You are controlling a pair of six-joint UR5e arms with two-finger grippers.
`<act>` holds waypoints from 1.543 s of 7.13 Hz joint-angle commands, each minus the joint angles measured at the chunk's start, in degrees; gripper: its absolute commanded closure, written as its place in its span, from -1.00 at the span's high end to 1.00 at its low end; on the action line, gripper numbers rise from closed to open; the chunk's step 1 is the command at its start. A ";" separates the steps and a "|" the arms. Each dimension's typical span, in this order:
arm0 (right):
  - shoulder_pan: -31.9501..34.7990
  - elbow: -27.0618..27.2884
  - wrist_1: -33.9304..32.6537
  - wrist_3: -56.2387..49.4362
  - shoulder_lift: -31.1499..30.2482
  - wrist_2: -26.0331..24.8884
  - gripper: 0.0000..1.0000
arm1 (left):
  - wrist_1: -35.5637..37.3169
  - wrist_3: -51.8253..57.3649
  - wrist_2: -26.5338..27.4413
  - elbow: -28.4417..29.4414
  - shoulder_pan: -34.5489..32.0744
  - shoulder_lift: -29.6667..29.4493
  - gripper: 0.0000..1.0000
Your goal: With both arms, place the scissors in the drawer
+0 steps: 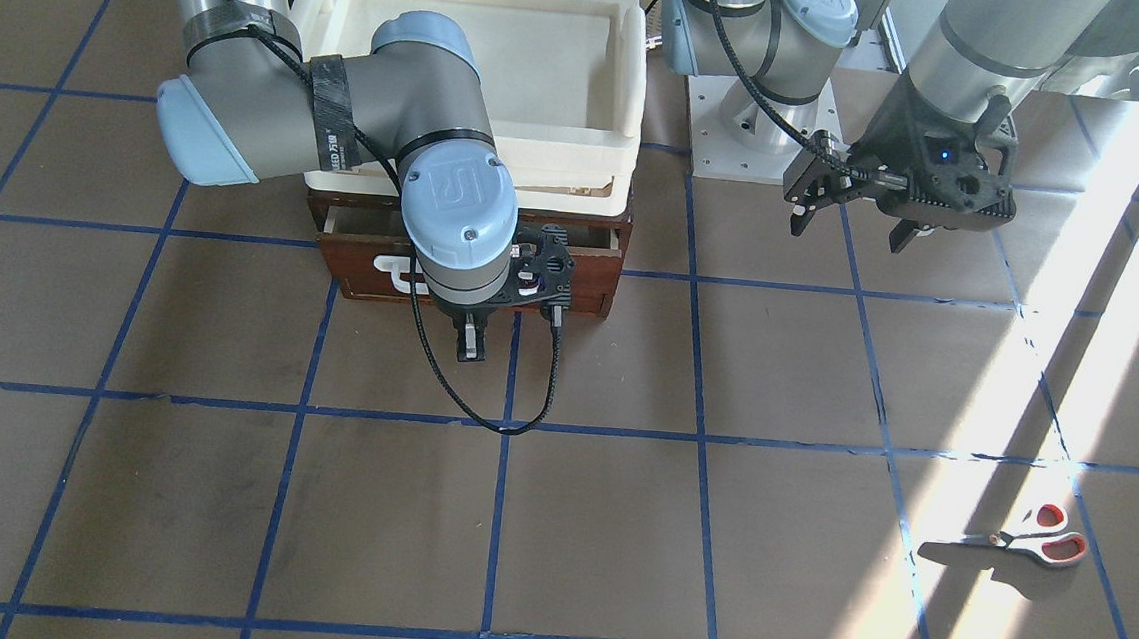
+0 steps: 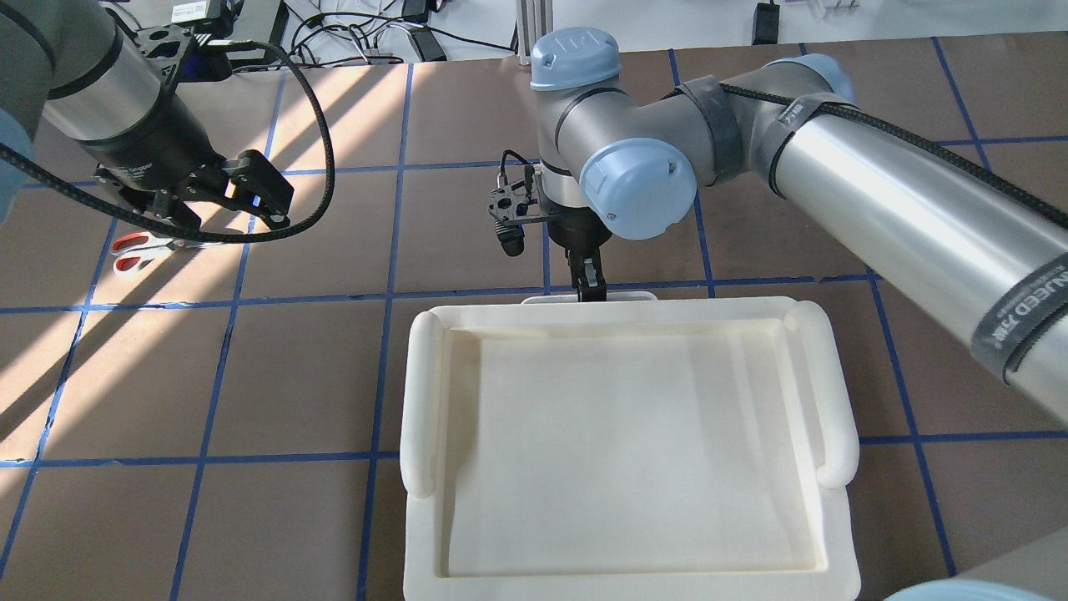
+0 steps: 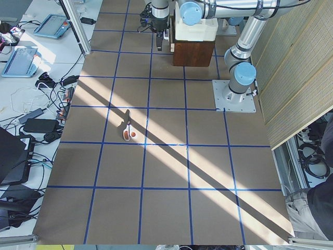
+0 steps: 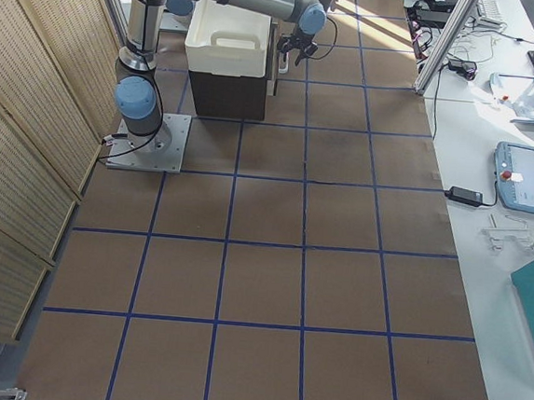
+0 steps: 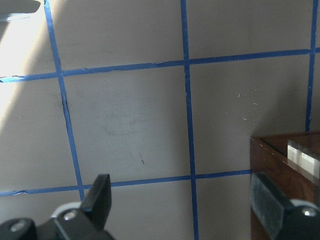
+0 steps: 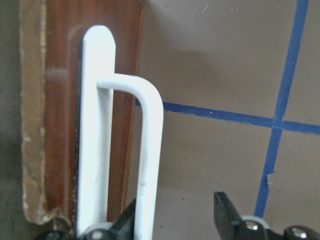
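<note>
The scissors (image 1: 1035, 541) lie flat on the table in a sun patch; they also show in the overhead view (image 2: 138, 250) and the exterior left view (image 3: 127, 133). The dark wooden drawer (image 1: 572, 278) sits under the cream tray, its white bar handle (image 6: 150, 165) facing out. My right gripper (image 1: 470, 345) is half open at the drawer front, with the handle bar between its fingers (image 6: 225, 212). My left gripper (image 1: 848, 234) is open and empty, raised above the table and well away from the scissors. The left wrist view shows its fingers (image 5: 100, 195) over bare table.
A cream-white plastic tray (image 2: 421, 401) rests on top of the drawer cabinet (image 5: 285, 165). The left arm's base plate (image 1: 733, 130) stands beside the cabinet. Blue tape lines grid the brown table. Desks with tablets and cables lie beyond the table's far edge (image 3: 78, 78).
</note>
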 commanded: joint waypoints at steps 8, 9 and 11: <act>-2.55 -11.31 -3.65 -3.92 7.39 -1.28 0.16 | 0.00 0.01 0.01 0.00 0.00 0.00 1.00; -2.55 -12.28 -3.66 -4.53 8.10 -1.19 0.17 | 0.00 0.01 -0.08 0.00 0.00 -0.08 1.00; -4.73 -12.55 -5.50 -4.72 8.63 -0.05 0.33 | 0.00 0.10 0.18 0.00 0.17 -0.17 1.00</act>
